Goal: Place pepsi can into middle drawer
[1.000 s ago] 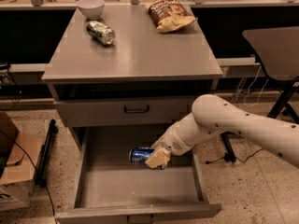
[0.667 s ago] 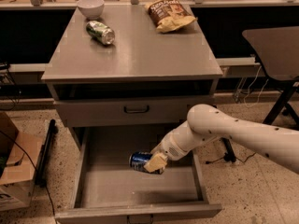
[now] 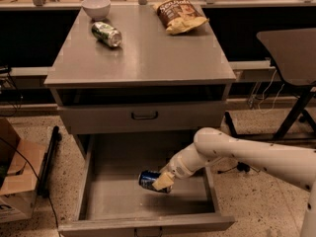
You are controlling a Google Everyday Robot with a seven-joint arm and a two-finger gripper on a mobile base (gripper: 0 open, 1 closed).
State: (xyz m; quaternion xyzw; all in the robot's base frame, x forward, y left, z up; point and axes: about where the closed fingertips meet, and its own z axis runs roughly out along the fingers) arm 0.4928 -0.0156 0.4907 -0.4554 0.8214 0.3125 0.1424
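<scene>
The pepsi can [image 3: 148,179], blue with a silver end, lies on its side inside the open middle drawer [image 3: 103,201], the wide lowest drawer of the grey cabinet. My gripper [image 3: 162,181] reaches in from the right on a white arm and is opening at the can, low over the drawer floor, a little right of centre. One tan finger pad [image 3: 163,180] covers the can's right part.
On the cabinet top [image 3: 148,58] lie a green-and-silver can [image 3: 106,34], a white bowl [image 3: 96,7] and a chip bag [image 3: 178,15]. The shallower drawer [image 3: 143,116] above is closed. A cardboard box [image 3: 15,177] stands at left, a dark table [image 3: 291,58] at right.
My gripper and the can have moved down and toward the drawer's front, deeper into the drawer. The arm's elbow has lowered with them.
</scene>
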